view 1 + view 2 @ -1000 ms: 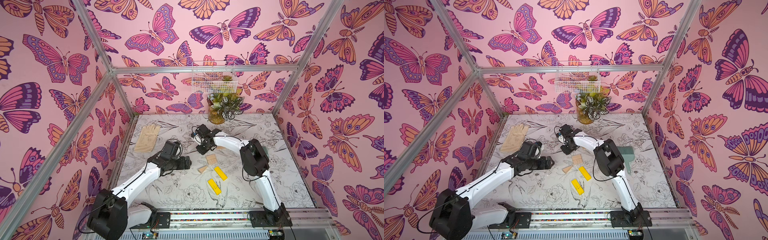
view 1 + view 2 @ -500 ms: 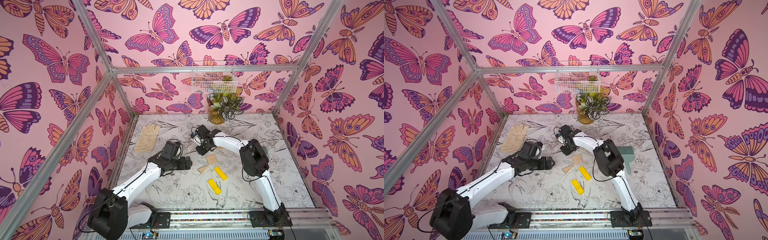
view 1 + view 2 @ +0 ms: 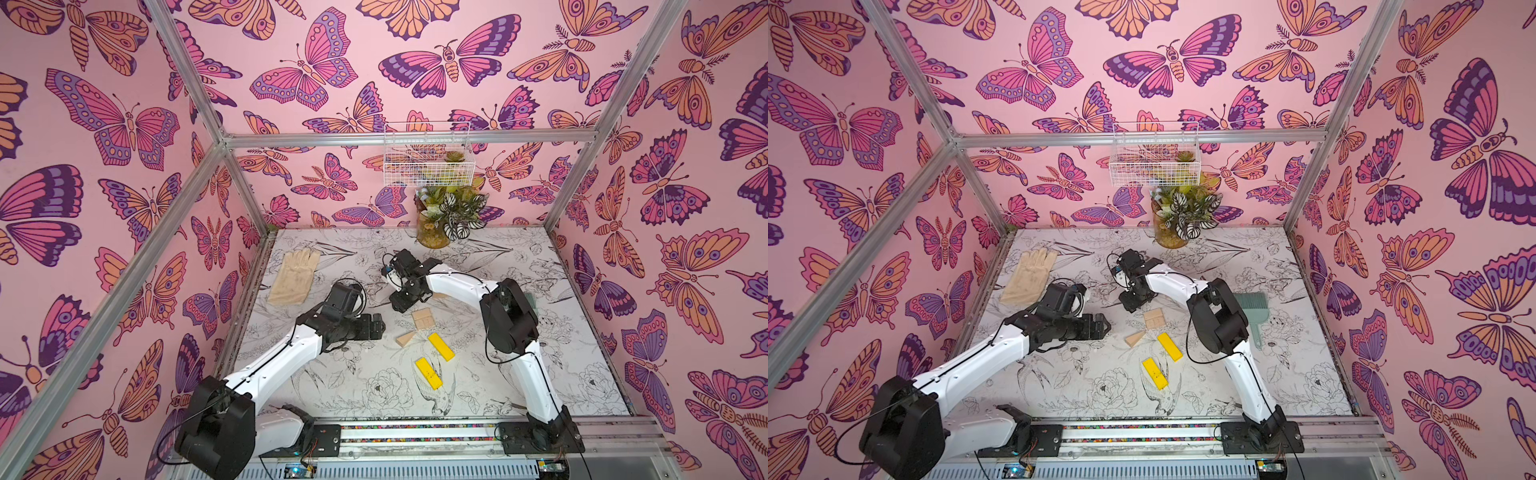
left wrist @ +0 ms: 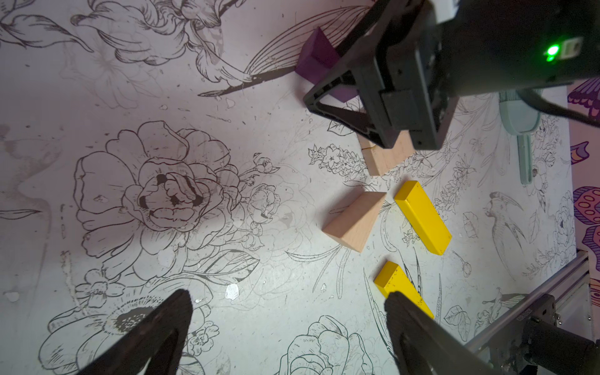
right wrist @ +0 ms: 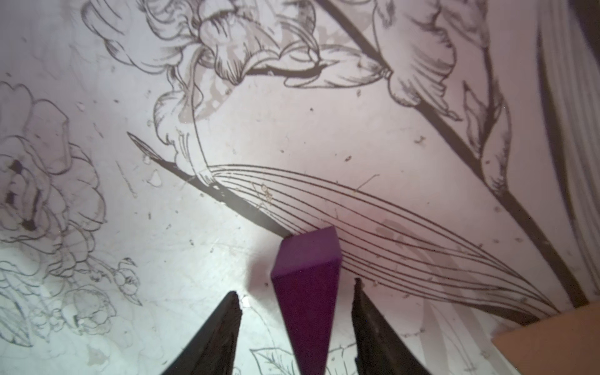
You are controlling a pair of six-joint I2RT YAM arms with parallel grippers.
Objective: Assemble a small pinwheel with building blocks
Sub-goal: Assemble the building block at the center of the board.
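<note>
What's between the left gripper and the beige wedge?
Nothing visible. In the left wrist view only bare table lies between the open left gripper and the beige wedge. The nearer yellow bar sits close beside one of its fingers; the right gripper, around the purple wedge, is farther off.

Purple wedge — near end past the right wrist view's edge

Cream glove lies flat at far left of floral-print table, close to wall. Plant in amber jar stands at back edge, mid-table. White wire basket hangs on wall just above plant. Teal brush lies flat toward right, partly hidden. Pink butterfly walls and aluminium frame enclose scene.
</note>
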